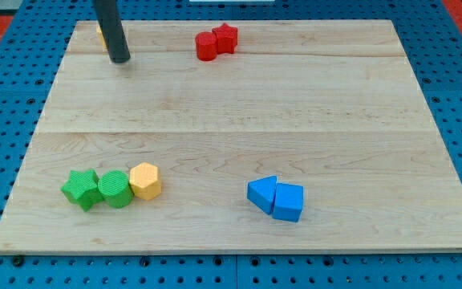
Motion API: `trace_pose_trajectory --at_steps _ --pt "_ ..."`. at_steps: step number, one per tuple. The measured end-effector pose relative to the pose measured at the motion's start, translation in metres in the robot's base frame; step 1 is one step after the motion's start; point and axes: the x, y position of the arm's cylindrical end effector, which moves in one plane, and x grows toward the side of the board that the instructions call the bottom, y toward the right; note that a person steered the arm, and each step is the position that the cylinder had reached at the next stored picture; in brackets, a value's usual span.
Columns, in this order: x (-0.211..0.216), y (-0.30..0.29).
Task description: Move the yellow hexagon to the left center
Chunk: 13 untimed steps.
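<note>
The yellow hexagon (145,180) lies at the board's lower left, touching a green cylinder (115,189) on its left. A green star (81,189) touches the cylinder's other side. My tip (119,59) rests on the board at the view's top left, far above the yellow hexagon. A sliver of another yellow block (101,34) shows just left of the rod, mostly hidden behind it.
A red cylinder (207,46) and a red star (225,38) touch each other at the top centre. Two blue blocks, a triangle-like one (261,193) and a cube-like one (288,201), sit together at the lower right. The wooden board (295,120) lies on a blue pegboard.
</note>
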Motion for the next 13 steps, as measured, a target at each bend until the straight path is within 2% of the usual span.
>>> trace_pose_trajectory --at_steps 2,3,5,6,7,8,9,10,12,13 --pt "0.179 0.192" --pt "0.249 0.17" --pt "0.196 0.072" --pt "0.224 0.071" --pt "0.258 0.093" --pt "0.232 0.065" --pt "0.181 0.043" --pt "0.183 0.041" --pt "0.223 0.04" --pt "0.187 0.022"
